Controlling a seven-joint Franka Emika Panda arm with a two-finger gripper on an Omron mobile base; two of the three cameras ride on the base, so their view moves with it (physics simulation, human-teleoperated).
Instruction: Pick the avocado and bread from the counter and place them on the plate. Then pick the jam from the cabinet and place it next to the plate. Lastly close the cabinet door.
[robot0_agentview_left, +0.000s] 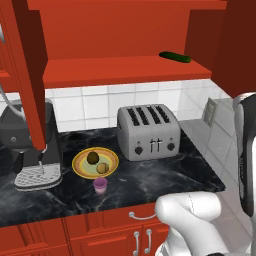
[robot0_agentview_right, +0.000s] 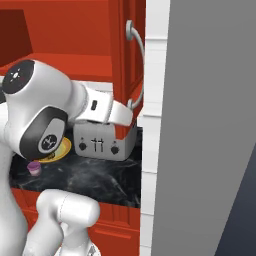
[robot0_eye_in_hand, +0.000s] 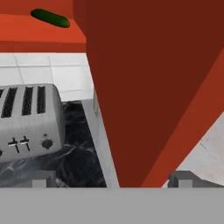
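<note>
The plate (robot0_agentview_left: 80, 169) sits on the black counter (robot0_agentview_left: 165, 175) left of the toaster, with the dark avocado (robot0_agentview_left: 93, 158) and the tan bread (robot0_agentview_left: 103, 168) on it. Just in front of the plate stands the lilac jam (robot0_agentview_left: 100, 185), also seen as the jam (robot0_agentview_right: 34, 168). The red cabinet (robot0_agentview_left: 125, 70) is open above. In the hand view my gripper (robot0_eye_in_hand: 113, 181) is open, its fingertips (robot0_eye_in_hand: 43, 179) spread wide, close up against the right cabinet door (robot0_eye_in_hand: 144, 87). That cabinet door (robot0_agentview_right: 125, 50) with its silver handle (robot0_agentview_right: 137, 45) stands ajar and hides my hand.
A long dark-green vegetable (robot0_agentview_left: 175, 56) lies on the cabinet shelf. A silver toaster (robot0_agentview_left: 148, 131) stands mid-counter and a coffee machine (robot0_agentview_left: 30, 150) at the left. The left cabinet door (robot0_agentview_left: 25, 75) hangs open. A grey wall (robot0_agentview_right: 210, 125) is at the right.
</note>
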